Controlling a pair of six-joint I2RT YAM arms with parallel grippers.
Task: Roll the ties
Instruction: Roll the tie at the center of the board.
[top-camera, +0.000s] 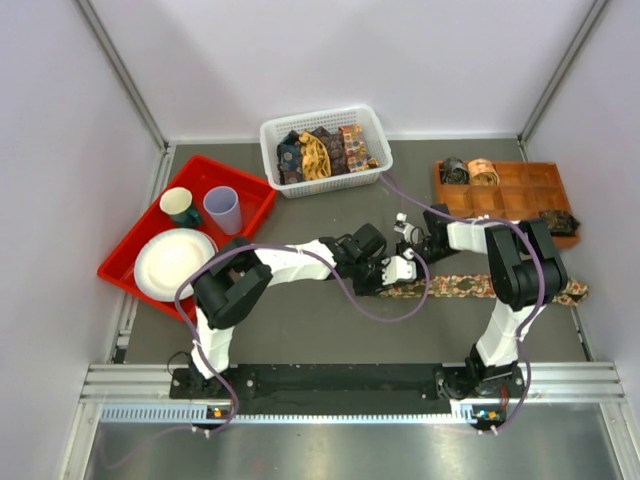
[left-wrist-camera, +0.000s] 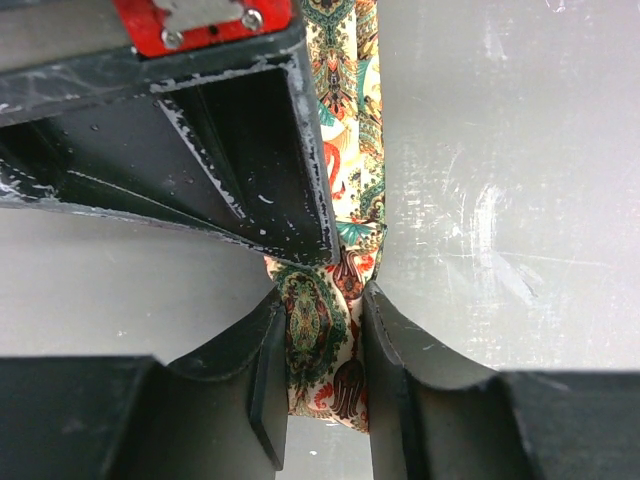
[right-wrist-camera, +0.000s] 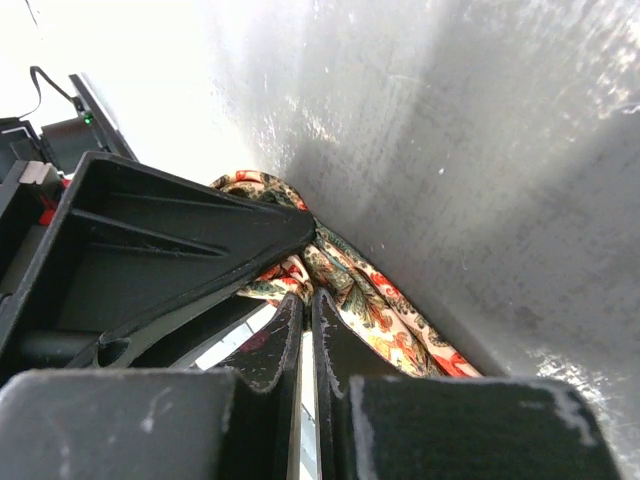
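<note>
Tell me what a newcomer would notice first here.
Both arms meet mid-table, the left gripper and right gripper pinching one end of a patterned tie that runs off to the right. After that, the red tray with a white plate at left, and the white basket of ties at the back.

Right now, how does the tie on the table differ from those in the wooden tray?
The table tie lies stretched out long; the tray ties are rolled coils. The table tie rests on the tabletop; the tray ties sit in the wooden tray's compartments. All are fabric ties.
</note>
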